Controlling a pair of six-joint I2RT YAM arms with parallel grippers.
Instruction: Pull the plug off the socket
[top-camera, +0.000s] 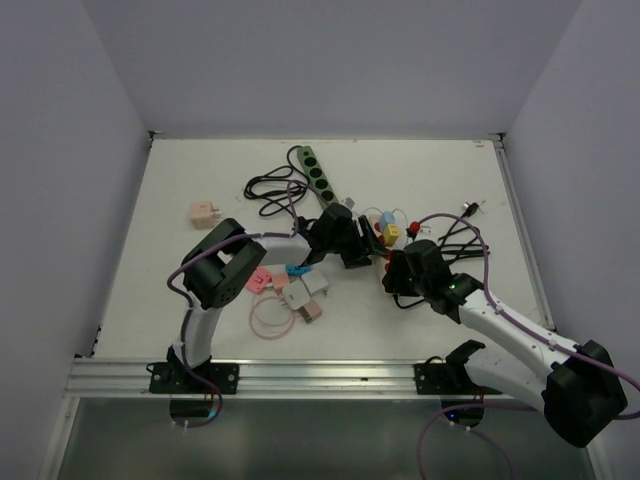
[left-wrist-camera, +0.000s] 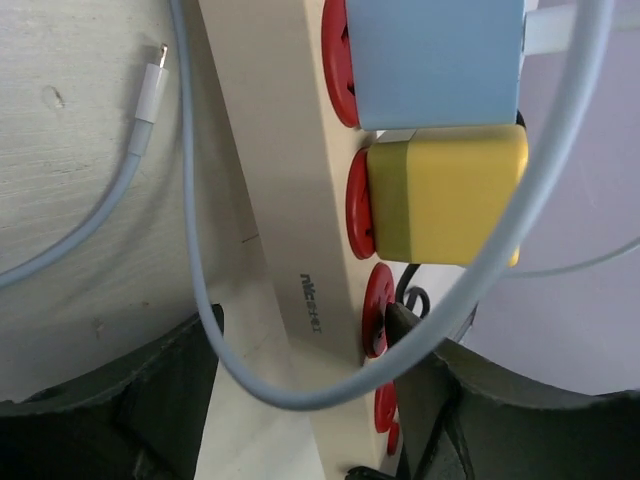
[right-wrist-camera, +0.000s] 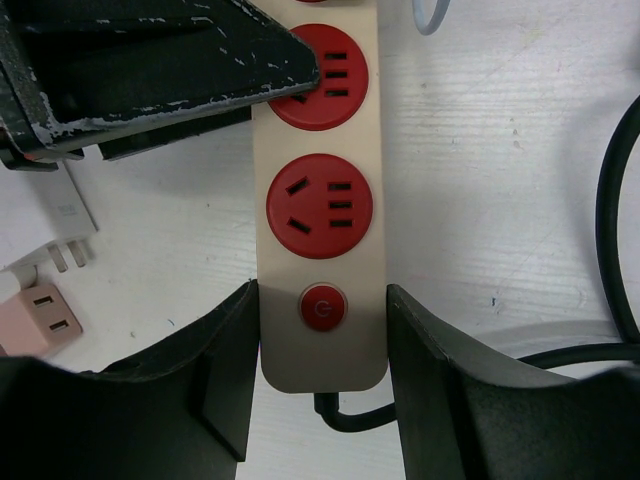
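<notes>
Power strip (right-wrist-camera: 322, 210) lies mid-table, a little toward 3 o'clock from centre in the top view, between both arms. Right gripper (right-wrist-camera: 322, 300) is clamped across the strip's switch end, fingers pressed on both long sides, so it looks anchored. Left gripper (left-wrist-camera: 300, 330) is spread open, straddling the strip, nothing held. Yellow plug (left-wrist-camera: 445, 195) sits seated in a red socket at 3 o'clock in the left wrist view, blue plug (left-wrist-camera: 435, 60) in the next socket at 1 o'clock. Both are small rigid plastic blocks: light, smooth, likely slippery, held only by pin friction. Best hold is probably the yellow block's flat side faces, pulling straight out. A loose grey cable (left-wrist-camera: 200, 250) loops over the strip and across the yellow plug; could snag.
</notes>
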